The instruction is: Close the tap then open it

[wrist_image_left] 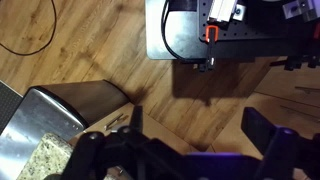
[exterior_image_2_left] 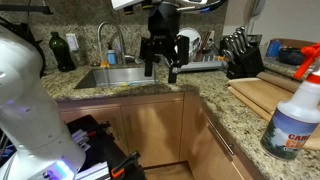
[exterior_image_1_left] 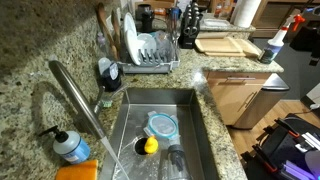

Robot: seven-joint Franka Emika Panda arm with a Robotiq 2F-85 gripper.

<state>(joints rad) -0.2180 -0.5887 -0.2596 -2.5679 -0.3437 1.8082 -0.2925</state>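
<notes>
The tap (exterior_image_1_left: 72, 90) is a long brushed-steel gooseneck that arches over the steel sink (exterior_image_1_left: 195, 115) in the foreground. It also shows in an exterior view (exterior_image_2_left: 110, 26) behind the sink on the granite counter. My gripper (exterior_image_2_left: 160, 68) hangs open and empty above the floor, out in front of the counter. It is to the right of the tap and well apart from it. In the wrist view my gripper's (wrist_image_left: 200, 125) two dark fingers stand wide apart over the wooden floor, with nothing between them. The tap is not in the wrist view.
A clear pump soap bottle with blue liquid (exterior_image_1_left: 70, 146) stands beside the tap. The sink holds a round blue-rimmed lid (exterior_image_1_left: 162, 125) and a yellow thing (exterior_image_1_left: 150, 145). There is a dish rack (exterior_image_1_left: 150, 52), a knife block (exterior_image_2_left: 240, 52), a cutting board (exterior_image_2_left: 268, 95) and a spray bottle (exterior_image_2_left: 290, 112). Black equipment (wrist_image_left: 215, 30) sits on the floor.
</notes>
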